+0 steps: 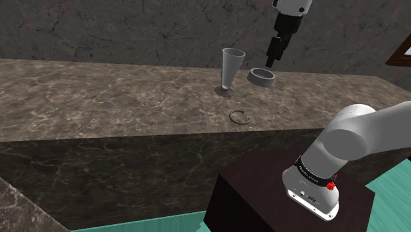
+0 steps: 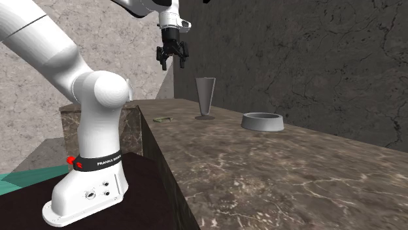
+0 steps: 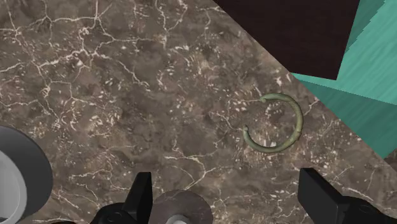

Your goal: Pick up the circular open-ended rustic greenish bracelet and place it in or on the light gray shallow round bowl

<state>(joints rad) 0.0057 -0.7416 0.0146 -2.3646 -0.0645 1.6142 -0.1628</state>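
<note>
The greenish open-ended bracelet (image 1: pixel 232 118) lies flat on the brown marble counter (image 1: pixel 99 92), near its front edge. In the wrist view the bracelet (image 3: pixel 297 124) lies ahead of the fingers, closer to one finger than the other. The light gray shallow bowl (image 1: pixel 261 77) stands further back on the counter, also seen as the bowl (image 2: pixel 262 121) and the bowl (image 3: pixel 19 172). My gripper (image 1: pixel 271 60) hangs open high above the counter, over the area between bowl and bracelet. It is also seen as the gripper (image 2: pixel 174 64) and the gripper (image 3: pixel 229 194), holding nothing.
A tall gray conical glass (image 1: pixel 232 69) stands next to the bowl, almost under the gripper. A dark stone wall (image 1: pixel 132 33) rises behind the counter. My dark stand (image 1: pixel 263 198) and teal floor (image 3: pixel 375 76) lie beyond the counter's front edge.
</note>
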